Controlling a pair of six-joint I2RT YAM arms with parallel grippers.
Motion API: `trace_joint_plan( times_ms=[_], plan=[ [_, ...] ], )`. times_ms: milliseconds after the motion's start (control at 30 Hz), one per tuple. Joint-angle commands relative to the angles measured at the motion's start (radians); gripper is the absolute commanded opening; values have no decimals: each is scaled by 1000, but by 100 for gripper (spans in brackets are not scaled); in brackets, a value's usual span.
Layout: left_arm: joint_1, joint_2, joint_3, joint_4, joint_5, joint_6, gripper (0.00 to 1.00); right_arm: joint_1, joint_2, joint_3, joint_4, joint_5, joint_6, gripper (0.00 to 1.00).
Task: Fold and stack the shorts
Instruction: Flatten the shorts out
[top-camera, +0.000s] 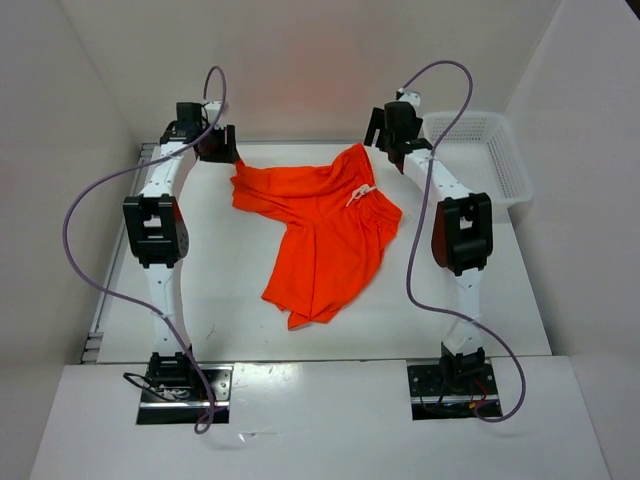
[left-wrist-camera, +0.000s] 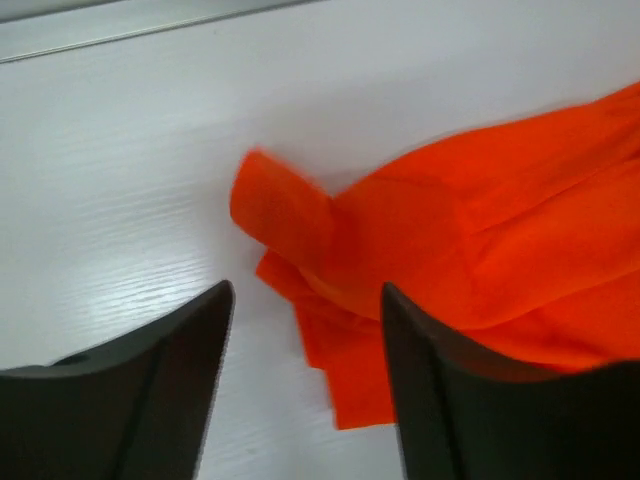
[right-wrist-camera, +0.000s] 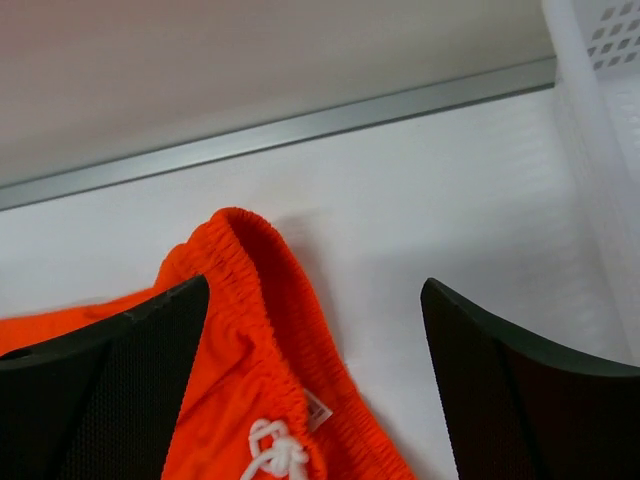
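Orange shorts (top-camera: 322, 230) sprawl whole overhead — wrist views catch only edges.

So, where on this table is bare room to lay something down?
The widest bare patch is the near right of the table, between the shorts and the right arm. A narrower one lies between the shorts and the left arm. The far edge is crowded: left gripper, shorts, right gripper, basket in a row.
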Motion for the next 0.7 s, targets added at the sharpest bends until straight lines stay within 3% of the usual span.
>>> trace_joint_plan(
  times_ms=[0,67,100,200,267,433,567,667],
  plan=[
    [22,30,74,12,-86,10,71,-9,32,118,9,108,-2,92],
    [22,30,88,12,-51,10,97,-9,17,127,9,108,-35,92],
    [22,5,97,-3,-19,10,100,-9,-17,112,9,82,-61,92],
    [-36,-82,85,-71,4,10,100,-9,-101,-2,-2,37,-123,92],
    [-83,-171,-7,-155,26,10,97,-9,-201,-153,-12,-12,-205,92],
    [-268,-350,-433,-266,84,10,84,-23,-334,-439,-61,-131,-330,88],
    [-343,-409,-646,-286,91,10,75,-61,-344,-499,-84,-234,-365,85],
    [-392,-421,-725,-286,139,10,82,-61,-344,-537,-107,-309,-399,85]
  ],
)
